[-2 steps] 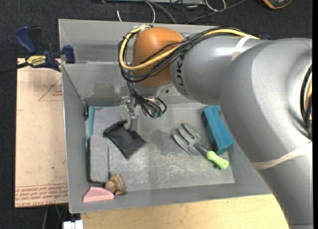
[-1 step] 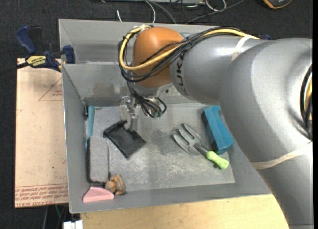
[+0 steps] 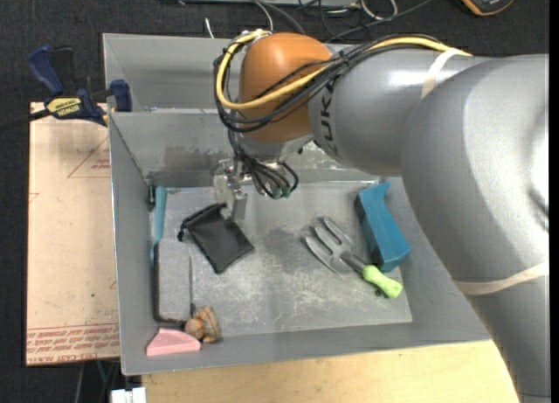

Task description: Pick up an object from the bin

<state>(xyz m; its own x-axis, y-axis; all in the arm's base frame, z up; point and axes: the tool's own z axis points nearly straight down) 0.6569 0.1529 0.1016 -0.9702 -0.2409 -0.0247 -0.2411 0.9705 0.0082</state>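
Observation:
My gripper (image 3: 232, 190) hangs below the orange wrist cover, in the back left part of the bin. Its tip comes down at the upper edge of a flat black square piece (image 3: 218, 239) that lies tilted on the bin floor. Whether it touches that piece I cannot tell. A grey foam block (image 3: 173, 281) lies just left of the black piece, along the left wall. A thin blue stick (image 3: 159, 211) stands against the same wall, behind the block.
A grey fork with a green handle (image 3: 348, 258) lies right of centre, with a blue block (image 3: 382, 226) beyond it by the right wall. A pink wedge (image 3: 173, 343) and a small brown lump (image 3: 204, 326) sit in the front left corner. The arm covers the bin's back right.

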